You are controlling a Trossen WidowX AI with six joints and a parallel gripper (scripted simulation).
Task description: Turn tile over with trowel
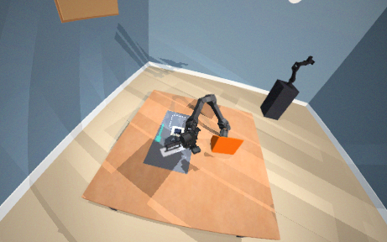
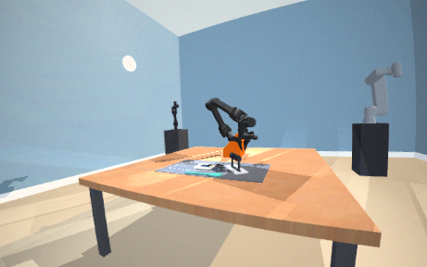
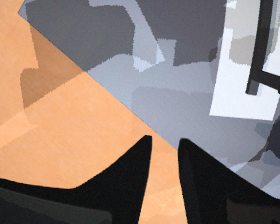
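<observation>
The trowel's pale blade lies on the grey mat, with its black bridge-shaped handle standing up from it. The tile is white with a dark square on its upper face. It lies on the mat beside the dashed outline, partly hidden by the arm. My gripper points down, slightly open and empty, above the mat's edge and to the side of the trowel. It is apart from the handle.
A teal strip lies along one edge of the mat. An orange block stands at the arm's base on the wooden table. Dark pedestals stand beyond the table.
</observation>
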